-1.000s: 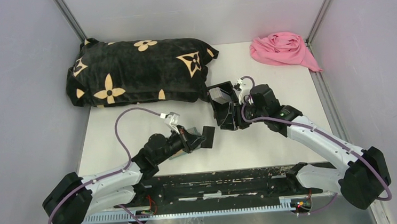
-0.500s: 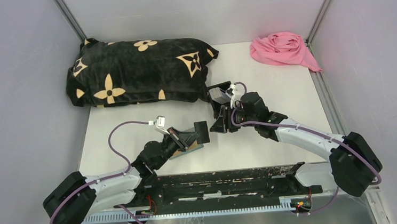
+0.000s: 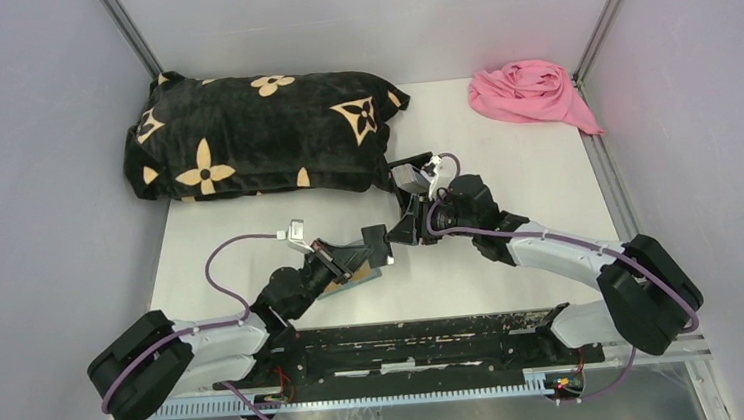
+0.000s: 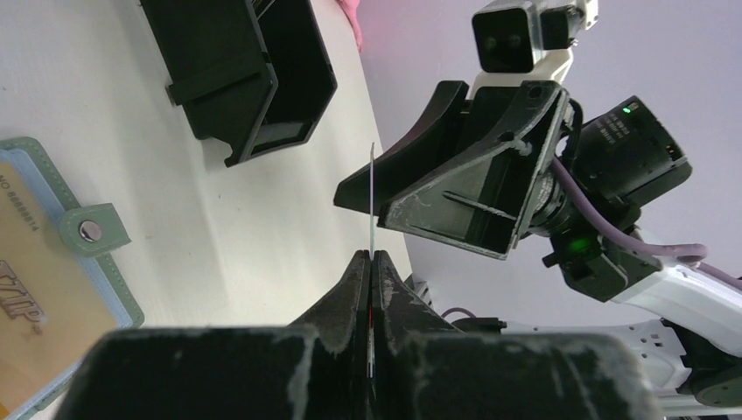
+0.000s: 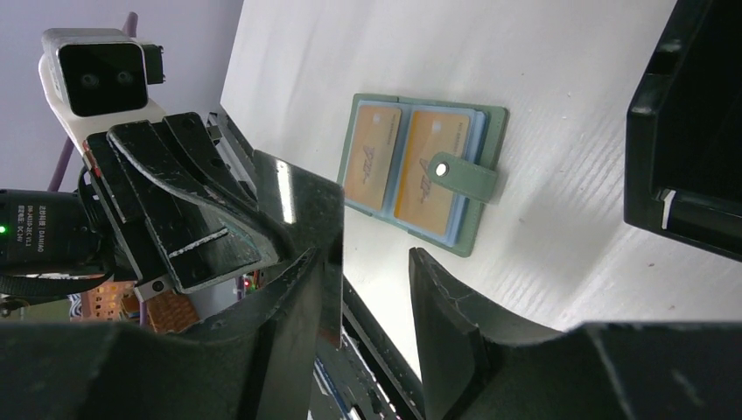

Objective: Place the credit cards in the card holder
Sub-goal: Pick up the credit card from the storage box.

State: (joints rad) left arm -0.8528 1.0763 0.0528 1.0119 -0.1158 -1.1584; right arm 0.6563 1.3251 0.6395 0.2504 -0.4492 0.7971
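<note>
My left gripper [image 4: 371, 255] is shut on a thin credit card [image 4: 373, 192], seen edge-on and held above the table. The card looks dark and glossy [image 5: 306, 210] in the right wrist view. My right gripper [image 5: 367, 258] is open, its fingers on either side of the card's free end, and the card lies close against one finger. Both grippers meet at mid-table [image 3: 388, 239]. The sage-green card holder [image 5: 472, 188] lies open and flat on the table below the left gripper, with two tan cards [image 5: 430, 175] in its slots and its snap tab folded over one.
A black open-topped box [image 3: 414, 179] stands just behind the right gripper. A black pillow with tan flowers [image 3: 252, 134] fills the back left. A pink cloth [image 3: 529, 92] lies at the back right. The cell's walls enclose the table on three sides.
The right arm has swung left and brought its open jaws around the card. The left gripper has shifted slightly, still shut on the card.
</note>
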